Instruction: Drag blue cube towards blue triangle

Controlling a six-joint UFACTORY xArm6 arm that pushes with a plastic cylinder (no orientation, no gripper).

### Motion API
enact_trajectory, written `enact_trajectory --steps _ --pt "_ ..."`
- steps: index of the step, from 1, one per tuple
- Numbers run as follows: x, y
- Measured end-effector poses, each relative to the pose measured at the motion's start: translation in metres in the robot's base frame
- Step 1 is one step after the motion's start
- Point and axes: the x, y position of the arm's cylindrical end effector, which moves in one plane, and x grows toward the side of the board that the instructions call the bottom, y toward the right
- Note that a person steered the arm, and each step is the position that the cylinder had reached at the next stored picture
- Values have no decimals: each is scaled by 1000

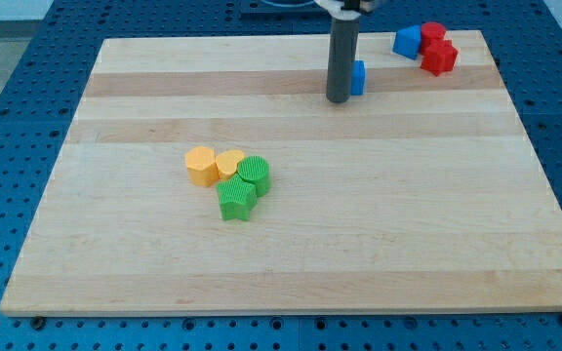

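The blue cube [357,77] sits near the top of the wooden board [291,244], partly hidden behind my rod. My tip [339,99] rests on the board right against the cube's left side. The blue triangle [407,41] lies near the view's top right, up and to the right of the cube, touching the red blocks.
A red cylinder [432,35] and a red star-like block [439,58] sit right of the blue triangle. Near the board's middle left, an orange hexagon [201,165], an orange heart [229,164], a green cylinder [255,175] and a green star [236,200] cluster together.
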Motion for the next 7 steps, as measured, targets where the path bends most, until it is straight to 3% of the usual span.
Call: enact_trajectory --steps 2,4,5,6,7 --pt "-16 32" --pt "7 -45" --pt "-18 -69" --pt "-37 -56" --pt "-37 -5"
